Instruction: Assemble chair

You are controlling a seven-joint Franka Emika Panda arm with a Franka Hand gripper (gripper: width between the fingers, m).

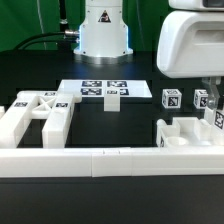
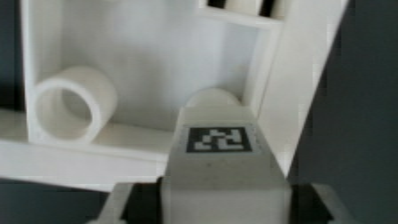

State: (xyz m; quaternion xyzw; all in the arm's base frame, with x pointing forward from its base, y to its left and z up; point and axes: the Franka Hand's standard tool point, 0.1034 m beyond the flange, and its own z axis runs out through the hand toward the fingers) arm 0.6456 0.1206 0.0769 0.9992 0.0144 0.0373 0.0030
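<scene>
The fingers (image 2: 134,205) are grasping a short white post (image 2: 222,150). In the wrist view the post fills the gap between them, its sides flush against both pads, and a square black-and-white tag faces the camera. Just beyond the post is a walled white slab (image 2: 160,60) with a round ring-shaped socket (image 2: 71,105) standing out from its face.

In the exterior view the chair is in loose pieces on the dark counter (image 1: 120,125). The X-braced frame (image 1: 40,112) lies flat at about nine o'clock. The walled slab (image 1: 185,135) sits at about four o'clock, just behind the long low border wall (image 1: 100,160), which runs across at six o'clock. Two small tagged cubes sit at three o'clock, near each other and just behind the slab. Another tag shows at the slab's far corner, by the exterior view's right edge. The arm's white wrist housing (image 1: 190,45) hangs at two o'clock, directly above these cubes. From this view I cannot tell which piece is the gripped one.

The marker board (image 1: 105,90) lies flat near the centre, right up against the frame but apart from the cubes. The robot base (image 1: 103,30) stands at twelve o'clock.
</scene>
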